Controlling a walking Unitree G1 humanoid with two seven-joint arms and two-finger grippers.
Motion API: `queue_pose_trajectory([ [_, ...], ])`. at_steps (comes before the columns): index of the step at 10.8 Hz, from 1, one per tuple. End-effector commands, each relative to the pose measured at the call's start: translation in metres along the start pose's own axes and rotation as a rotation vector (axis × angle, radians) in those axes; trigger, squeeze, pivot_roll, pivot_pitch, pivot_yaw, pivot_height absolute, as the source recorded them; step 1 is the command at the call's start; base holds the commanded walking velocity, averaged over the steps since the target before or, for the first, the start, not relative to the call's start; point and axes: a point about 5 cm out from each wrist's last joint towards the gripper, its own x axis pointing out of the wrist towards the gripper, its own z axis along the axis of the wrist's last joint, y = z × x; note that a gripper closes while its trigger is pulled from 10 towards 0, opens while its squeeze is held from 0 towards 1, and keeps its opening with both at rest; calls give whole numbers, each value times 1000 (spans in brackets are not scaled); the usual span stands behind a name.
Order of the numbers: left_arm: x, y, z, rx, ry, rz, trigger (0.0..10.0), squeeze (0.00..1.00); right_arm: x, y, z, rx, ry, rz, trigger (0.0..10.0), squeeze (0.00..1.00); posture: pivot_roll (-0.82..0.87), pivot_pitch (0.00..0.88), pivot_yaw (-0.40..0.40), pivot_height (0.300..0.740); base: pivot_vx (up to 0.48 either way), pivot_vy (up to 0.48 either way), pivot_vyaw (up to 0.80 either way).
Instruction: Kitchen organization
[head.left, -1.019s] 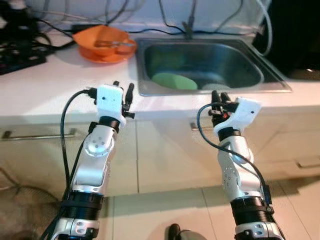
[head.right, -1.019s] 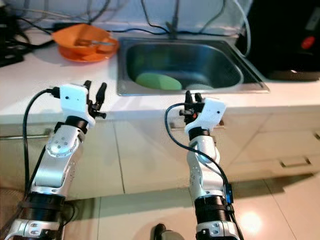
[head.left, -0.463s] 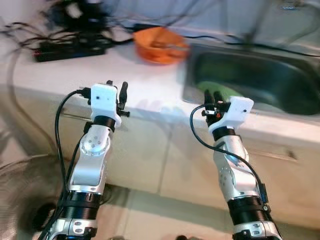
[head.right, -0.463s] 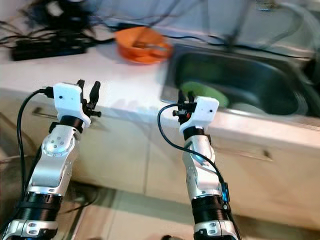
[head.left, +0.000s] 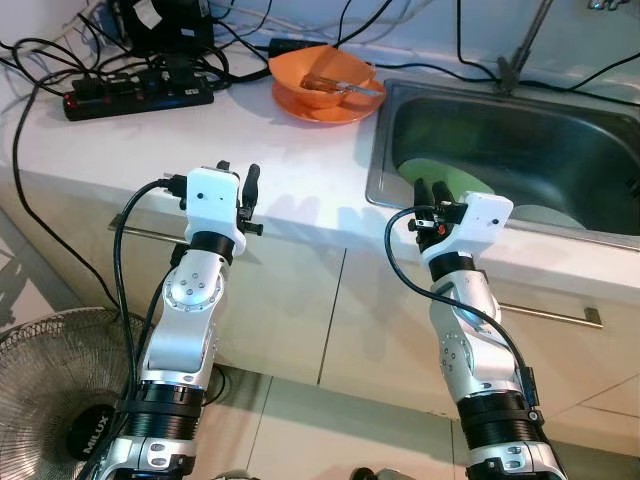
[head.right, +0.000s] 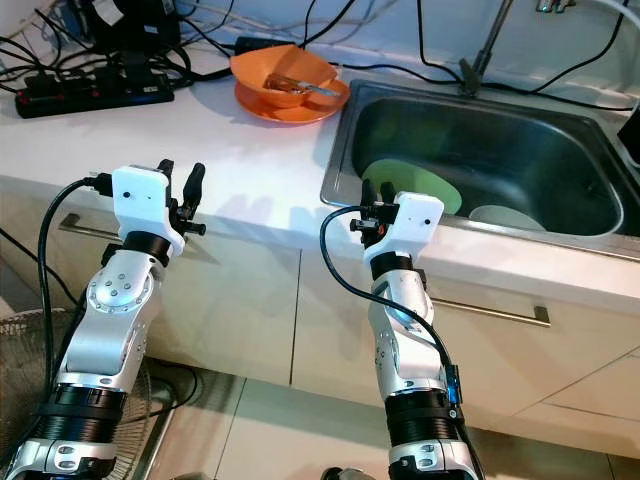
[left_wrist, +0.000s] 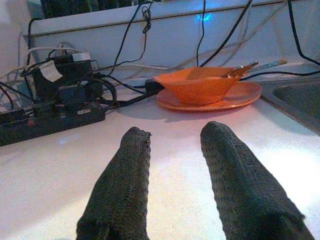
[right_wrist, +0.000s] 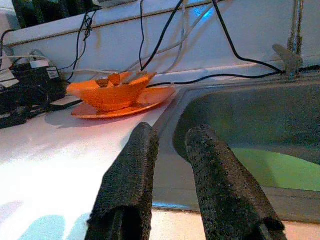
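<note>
An orange bowl (head.left: 322, 80) holding utensils rests on an orange plate at the back of the white counter (head.left: 150, 140). To its right is a steel sink (head.left: 470, 125) with a green plate (head.left: 452, 183) and a white dish (head.left: 548, 215) inside. My left gripper (head.left: 240, 176) is raised at the counter's front edge, open and empty; it faces the bowl (left_wrist: 197, 85). My right gripper (head.left: 428, 190) is held up before the sink's front left corner, its fingers (right_wrist: 132, 165) a narrow gap apart with nothing between them.
A black power strip (head.left: 138, 95) and tangled cables lie at the counter's back left. A faucet base (head.left: 512, 65) stands behind the sink. Cabinet fronts with bar handles (head.left: 545, 315) are below. A floor fan (head.left: 50, 395) stands at the lower left.
The camera has swung left and steadied, bringing the power strip and the fan into view. Both arms keep the same raised pose, and nothing was grasped.
</note>
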Motion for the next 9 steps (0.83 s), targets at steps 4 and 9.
queue_pose_trajectory([
  [4,6,-1,12,16,-39,-6,10000,0,6,-8,17,-11,-75,-34,10000,0,90,35,-66,740,197,0,0],
  [9,6,-5,16,12,-60,-26,10000,0,9,-5,26,-42,-102,-16,10000,0,88,28,-71,740,276,0,0],
])
